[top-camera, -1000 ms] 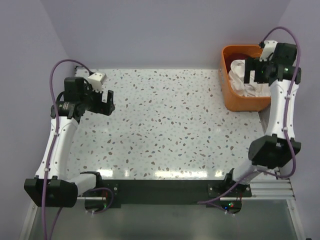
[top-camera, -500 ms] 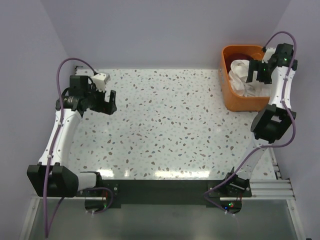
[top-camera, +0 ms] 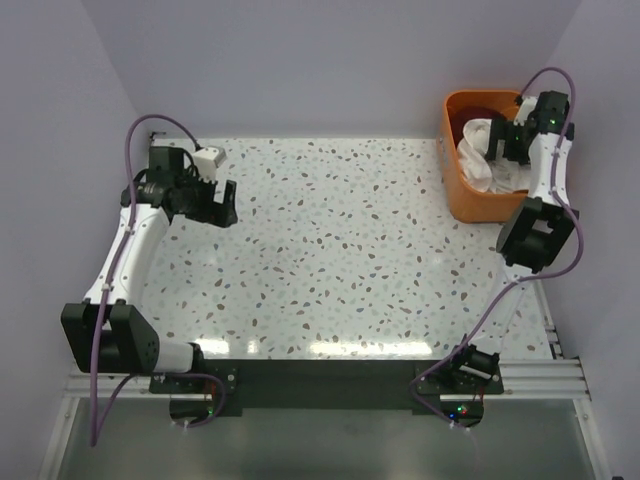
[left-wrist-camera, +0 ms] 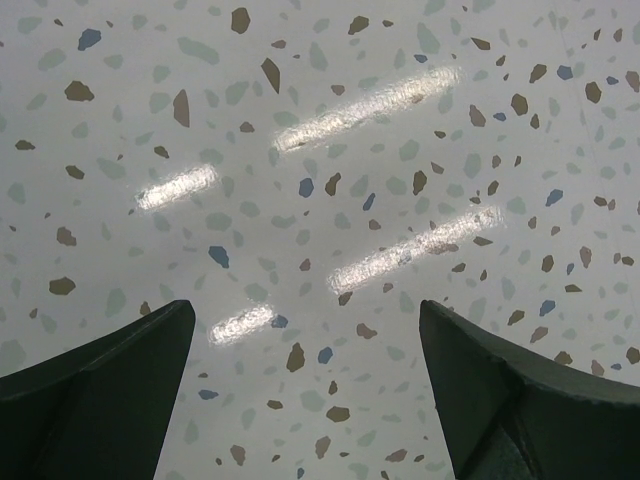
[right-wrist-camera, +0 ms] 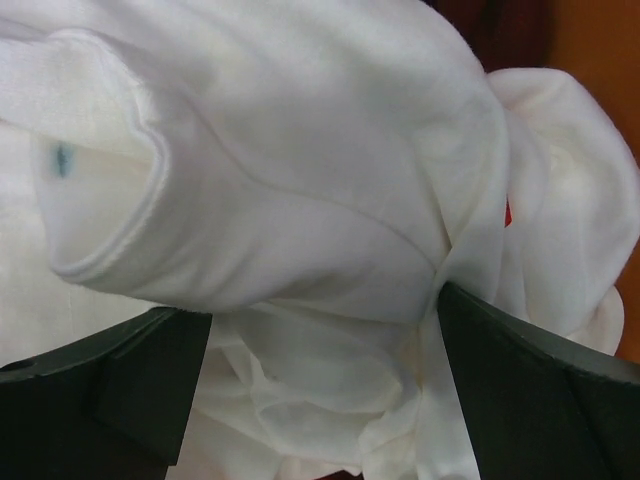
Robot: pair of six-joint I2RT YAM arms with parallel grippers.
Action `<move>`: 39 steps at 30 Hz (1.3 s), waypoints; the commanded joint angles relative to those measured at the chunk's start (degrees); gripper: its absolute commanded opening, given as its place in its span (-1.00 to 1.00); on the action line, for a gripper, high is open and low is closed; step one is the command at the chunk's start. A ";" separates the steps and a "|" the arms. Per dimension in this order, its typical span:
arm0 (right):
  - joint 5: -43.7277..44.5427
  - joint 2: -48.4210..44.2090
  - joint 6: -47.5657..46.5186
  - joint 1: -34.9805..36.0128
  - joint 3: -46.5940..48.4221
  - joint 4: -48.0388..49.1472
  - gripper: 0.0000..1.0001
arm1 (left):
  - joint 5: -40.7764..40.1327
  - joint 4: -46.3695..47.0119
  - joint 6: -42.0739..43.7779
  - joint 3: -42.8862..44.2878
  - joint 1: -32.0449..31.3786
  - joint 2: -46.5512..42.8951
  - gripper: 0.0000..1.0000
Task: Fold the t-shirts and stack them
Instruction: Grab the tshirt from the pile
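Observation:
A crumpled cream-white t-shirt (top-camera: 484, 157) fills the orange tub (top-camera: 455, 190) at the table's back right; darker cloth (top-camera: 497, 109) shows at the tub's far side. My right gripper (top-camera: 500, 140) hangs over the tub, open. In the right wrist view the white t-shirt (right-wrist-camera: 300, 190) bulges between and beyond my spread right gripper (right-wrist-camera: 322, 345), with a bit of red print (right-wrist-camera: 508, 212) showing. My left gripper (top-camera: 222, 203) is open over the bare table at the back left; only speckled tabletop (left-wrist-camera: 330, 150) lies under the left gripper (left-wrist-camera: 305, 345).
The speckled table (top-camera: 340, 250) spreads between the two arms. The lilac walls (top-camera: 330, 60) close the back and both sides. The tub's rim stands above the table next to the right arm's elbow (top-camera: 535, 232).
The right arm has folded back and its gripper has gone down and farther back over the tub's t-shirt. The left gripper has shifted slightly right and down. Both stayed open.

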 commanded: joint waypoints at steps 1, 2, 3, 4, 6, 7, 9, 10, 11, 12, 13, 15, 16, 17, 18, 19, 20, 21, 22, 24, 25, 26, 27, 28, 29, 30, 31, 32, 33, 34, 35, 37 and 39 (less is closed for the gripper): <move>2.05 1.01 1.10 1.90 2.82 5.45 0.93 | 1.91 0.82 0.65 3.12 -0.08 1.10 1.00; 2.49 0.93 1.27 1.90 2.91 5.72 0.83 | 2.52 0.73 0.56 3.21 -0.08 1.28 1.00; 2.93 0.40 1.80 1.90 2.91 5.81 0.46 | 2.78 0.73 0.65 3.47 -0.08 1.46 1.00; 3.72 -0.12 1.80 1.90 2.82 5.81 0.31 | 2.96 0.73 0.65 3.65 -0.08 1.55 1.00; 3.99 -1.70 1.45 1.82 2.12 6.07 -0.10 | 3.31 1.17 0.65 3.82 -0.08 1.02 1.00; 3.90 -3.80 1.28 1.73 1.68 6.16 -0.26 | 3.31 1.35 0.65 3.65 -0.08 0.84 1.00; 3.55 -6.53 1.10 1.73 0.45 6.51 -0.79 | 3.05 1.79 0.47 3.56 -0.08 0.23 1.00; 3.46 -9.59 1.01 1.64 -0.07 6.77 -0.93 | 2.88 2.14 0.21 3.47 -0.08 -0.03 1.00; 3.46 -11.10 0.84 1.64 -0.86 6.95 -1.00 | 2.70 2.23 0.12 3.47 -0.08 -0.30 1.00; 3.20 -12.33 0.58 1.73 -1.13 6.95 -1.00 | 2.79 2.49 0.03 3.47 -0.08 -0.56 1.00; 3.02 -15.22 0.49 1.55 -1.31 6.95 -1.00 | 2.70 2.49 -0.23 3.30 -0.08 -0.65 1.00; 2.15 -17.96 0.31 1.64 -1.75 6.69 -1.00 | 2.61 2.67 -0.32 3.12 -0.08 -1.26 1.00; 1.80 -19.19 0.22 1.47 -1.75 6.69 -1.00 | 2.52 2.93 -0.58 2.77 -0.08 -1.61 1.00; 0.83 -21.72 0.22 1.55 -1.92 6.78 -1.00 | 2.26 3.19 -0.76 2.51 -0.08 -2.23 1.00; 0.30 -22.88 0.31 1.55 -1.84 6.95 -1.00 | 2.09 3.63 -0.84 2.24 -0.08 -2.58 1.00; -0.31 -23.94 0.40 1.47 -1.75 7.04 -1.00 | 2.17 3.90 -0.93 1.81 -0.08 -2.93 1.00; -1.19 -25.86 0.83 1.55 -1.23 7.21 -1.00 | 1.82 4.16 -1.19 1.63 -0.08 -3.46 1.00; -3.28 -26.66 1.18 1.55 -0.87 7.39 -1.00 | 1.65 4.60 -1.37 1.36 -0.08 -3.64 1.00; -4.61 -27.72 1.62 1.55 -0.70 7.74 -1.00 | 1.47 4.60 -1.81 1.27 -0.08 -3.99 1.00; -8.38 -30.53 3.73 1.55 -0.08 9.75 -1.00 | 0.94 4.60 -2.16 1.62 0.01 -4.17 1.00; -9.97 -31.41 4.78 1.55 0.18 10.64 -1.00 | 0.85 4.43 -2.60 1.80 0.01 -4.08 1.00; -11.64 -32.11 7.05 1.55 0.97 11.51 -1.00 | 0.59 4.34 -2.86 1.89 0.01 -4.17 1.00; -15.05 -33.60 8.38 1.73 1.58 13.70 -1.00 | 0.42 4.08 -3.30 2.41 0.01 -4.08 1.00; -16.48 -34.14 11.61 1.81 2.81 14.94 -1.00 | 0.33 3.90 -3.65 2.59 0.01 -3.99 1.00; -17.88 -34.84 12.86 2.16 3.43 17.56 -1.00 | 0.24 3.81 -4.01 2.85 0.01 -4.17 1.00; -18.77 -35.45 13.75 2.86 4.22 18.54 -1.00 | 0.33 3.46 -4.53 3.38 0.09 -4.17 1.00; -20.08 -35.72 15.32 3.39 6.05 19.42 -1.00 | 0.50 3.28 -4.71 3.64 0.10 -4.08 1.00; -20.88 -35.90 16.56 3.75 6.86 21.78 -1.00 | 0.68 2.85 -4.97 4.26 0.10 -4.08 1.00; -22.10 -36.51 17.96 4.18 7.21 23.37 -1.00 | 0.77 2.58 -5.50 4.61 0.18 -4.08 1.00; -23.77 -37.04 20.59 4.54 7.39 25.13 -1.00 | 1.29 2.23 -5.68 4.96 0.18 -4.08 1.00; -24.31 -37.48 21.83 5.58 7.30 28.54 -1.00 | 1.55 1.62 -5.68 5.75 0.36 -4.08 1.00; -25.45 -38.45 24.11 7.17 7.57 31.29 -1.00 | 2.69 1.00 -5.94 6.72 0.62 -4.08 1.00; -25.54 -38.97 24.39 10.86 7.83 33.58 -1.00 | 3.84 0.12 -6.12 8.30 2.10 -3.91 1.00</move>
